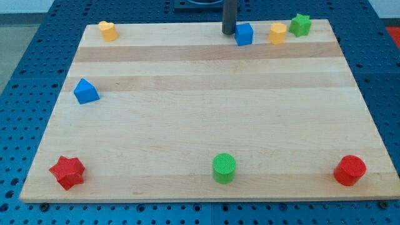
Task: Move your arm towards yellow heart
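My tip (229,32), the lower end of the straight dark rod, sits at the view's top edge of the pale wooden board (206,137), just left of the blue plastic cube (244,34); whether it touches the cube I cannot tell. There is no hand to open or close here, only the bare rod, holding nothing.

The yellow plastic heart (108,30) lies in the board's top-left corner, well apart from my tip, along the same top strip. The lane between them looks free of blocks.

Risks, as judged from this layout:
- The heart sits close to the board's corner. Overshooting would shove it off the edge.
- A second yellow block (277,33), shape unclear, stands right of the cube beside a green star (300,24). Heading that way would be the wrong target and would plough through the cube.
- A path sagging toward the view's bottom could clip the blue triangular block (85,91) at the left edge.
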Robot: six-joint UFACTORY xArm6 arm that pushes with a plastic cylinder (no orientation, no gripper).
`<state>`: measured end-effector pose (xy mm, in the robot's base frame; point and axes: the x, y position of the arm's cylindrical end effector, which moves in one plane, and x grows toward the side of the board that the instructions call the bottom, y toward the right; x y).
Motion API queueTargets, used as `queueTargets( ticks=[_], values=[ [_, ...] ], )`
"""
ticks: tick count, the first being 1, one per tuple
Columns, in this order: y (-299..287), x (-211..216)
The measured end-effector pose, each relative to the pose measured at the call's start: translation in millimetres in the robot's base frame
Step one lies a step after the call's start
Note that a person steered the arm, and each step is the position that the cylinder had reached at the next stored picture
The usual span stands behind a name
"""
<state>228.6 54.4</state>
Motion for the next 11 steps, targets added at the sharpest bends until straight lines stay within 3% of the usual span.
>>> queueTargets(
  ticks=[3, 5, 6, 7, 8, 9, 11],
  values=[
    [15, 35],
    [-151, -6],
    [-164, -23],
    [-174, -16],
    [-239, 54],
    [-349, 79],
    [-359, 62]
  ],
)
